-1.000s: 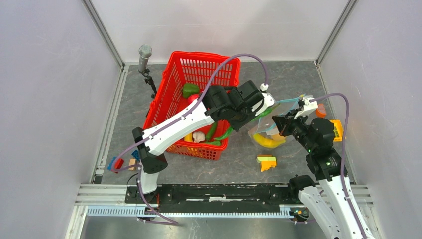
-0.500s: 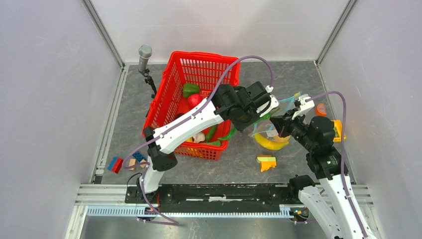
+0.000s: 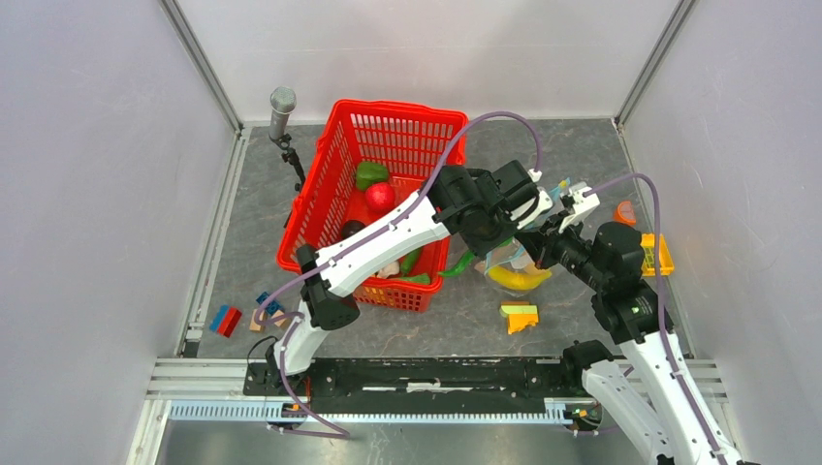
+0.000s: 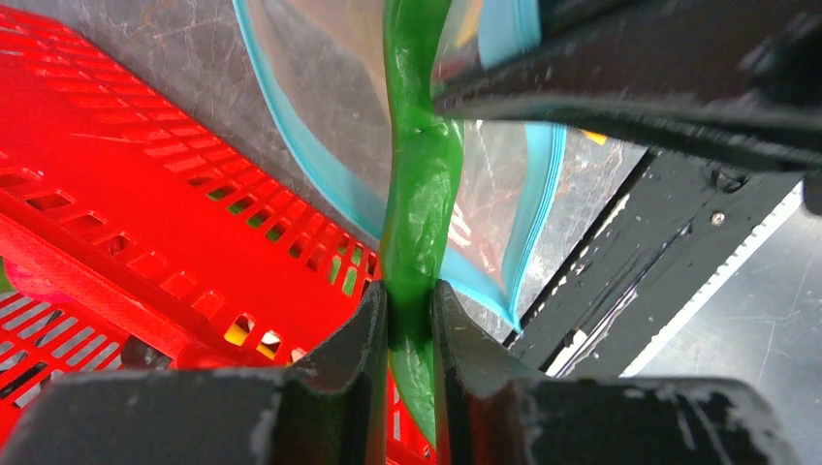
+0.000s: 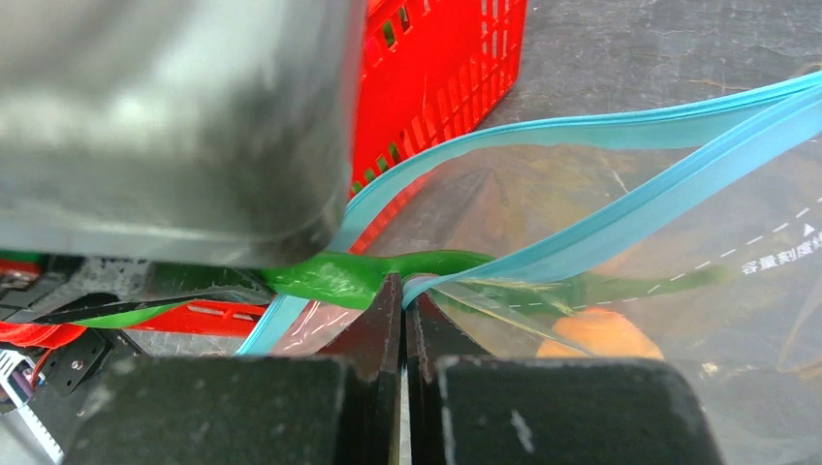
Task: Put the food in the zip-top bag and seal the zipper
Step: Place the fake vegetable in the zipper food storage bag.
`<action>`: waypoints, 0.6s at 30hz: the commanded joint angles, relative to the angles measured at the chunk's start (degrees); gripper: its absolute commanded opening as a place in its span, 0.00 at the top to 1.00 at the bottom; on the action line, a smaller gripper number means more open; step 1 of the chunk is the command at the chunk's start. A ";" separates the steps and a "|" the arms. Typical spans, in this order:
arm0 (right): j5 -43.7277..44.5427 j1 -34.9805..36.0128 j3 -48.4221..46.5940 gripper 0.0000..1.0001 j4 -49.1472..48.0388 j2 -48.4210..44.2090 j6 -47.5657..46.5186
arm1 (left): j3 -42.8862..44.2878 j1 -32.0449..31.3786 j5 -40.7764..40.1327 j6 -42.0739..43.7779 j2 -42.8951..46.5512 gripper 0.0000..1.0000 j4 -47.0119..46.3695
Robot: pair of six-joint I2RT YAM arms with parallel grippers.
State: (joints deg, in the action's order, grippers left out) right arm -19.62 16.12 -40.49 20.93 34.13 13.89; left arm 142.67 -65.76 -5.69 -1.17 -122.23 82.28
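Note:
My left gripper [image 4: 409, 295] is shut on a long green pepper [image 4: 419, 184], whose far end reaches into the mouth of the clear zip-top bag [image 4: 320, 87]. The blue zipper [image 4: 543, 194] gapes on both sides of the pepper. My right gripper [image 5: 403, 291] is shut on one zipper [image 5: 620, 208] lip, holding the bag [image 5: 698, 262] open. Through the plastic show the pepper [image 5: 359, 271] tip and an orange [image 5: 596, 334]. From above, a yellow banana [image 3: 519, 279] lies in the bag. A red apple [image 3: 380, 196] and more food remain in the red basket [image 3: 407, 116].
The red basket stands left of the bag, close to my left arm. A yellow-green-orange block stack [image 3: 521, 316] lies in front of the bag. A small yellow crate [image 3: 657, 254] sits at the right. Loose blocks [image 3: 225, 319] lie near left, and a grey microphone [image 3: 282, 102] stands at the back left.
My left arm has moved slightly right, holding the green pepper at the bag's mouth. My right gripper has shifted slightly left with the bag's lip.

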 commanded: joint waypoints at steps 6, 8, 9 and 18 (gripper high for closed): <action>4.11 2.07 2.46 1.00 -5.55 -0.54 3.17 | 0.85 -0.35 2.97 -3.62 1.30 0.33 -8.02; 5.04 2.08 3.16 1.00 -6.26 -0.87 4.30 | -0.75 -0.38 1.72 -3.66 2.24 0.18 -8.58; 5.15 2.05 3.55 1.00 -6.78 -0.99 4.79 | -2.00 -0.39 0.93 -3.66 3.20 0.17 -9.10; 7.28 2.06 5.83 1.00 -9.25 -0.20 7.18 | -19.91 -0.29 0.06 -3.05 17.20 0.20 -16.87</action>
State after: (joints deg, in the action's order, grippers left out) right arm -14.24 17.96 -35.48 15.88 33.87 19.42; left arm 127.22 -65.76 -4.62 -3.79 -114.80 70.37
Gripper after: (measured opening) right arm 0.010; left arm 0.817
